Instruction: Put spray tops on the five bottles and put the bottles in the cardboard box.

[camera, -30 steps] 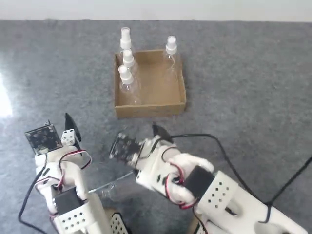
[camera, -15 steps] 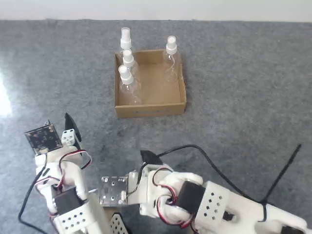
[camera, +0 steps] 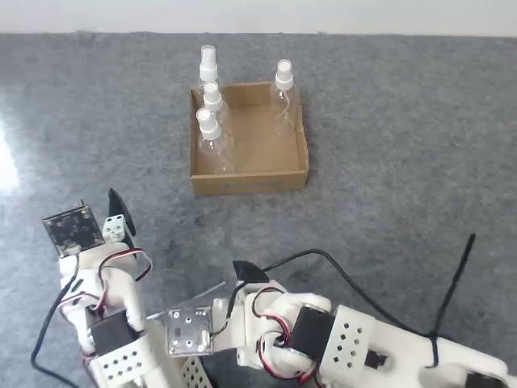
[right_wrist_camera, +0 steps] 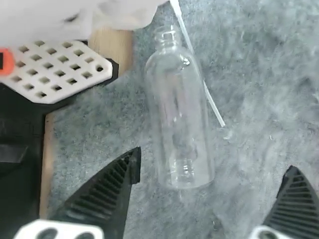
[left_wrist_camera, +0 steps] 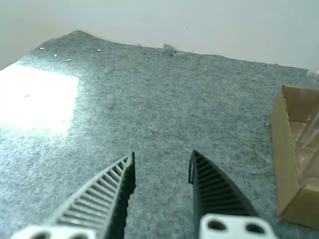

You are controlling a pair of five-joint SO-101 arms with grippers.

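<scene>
Right tool [right_wrist_camera: 213,162]: jaws wide apart, above the base end of the clear, uncapped plastic bottle [right_wrist_camera: 179,119], which lies flat by the near edge of the grey felt surface [right_wrist_camera: 259,59]. Long axis runs straight away from the tool, neck farthest. Right arm nearer; left tool [left_wrist_camera: 162,154] likewise apart.

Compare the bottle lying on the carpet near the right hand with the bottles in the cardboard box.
The loose bottle lies on its side on the carpet; the boxed bottles stand upright in the cardboard box. The loose bottle's neck is bare; the boxed bottles wear white spray tops. The loose bottle lies before the open right hand; the boxed bottles stand far from it. All are clear.
</scene>
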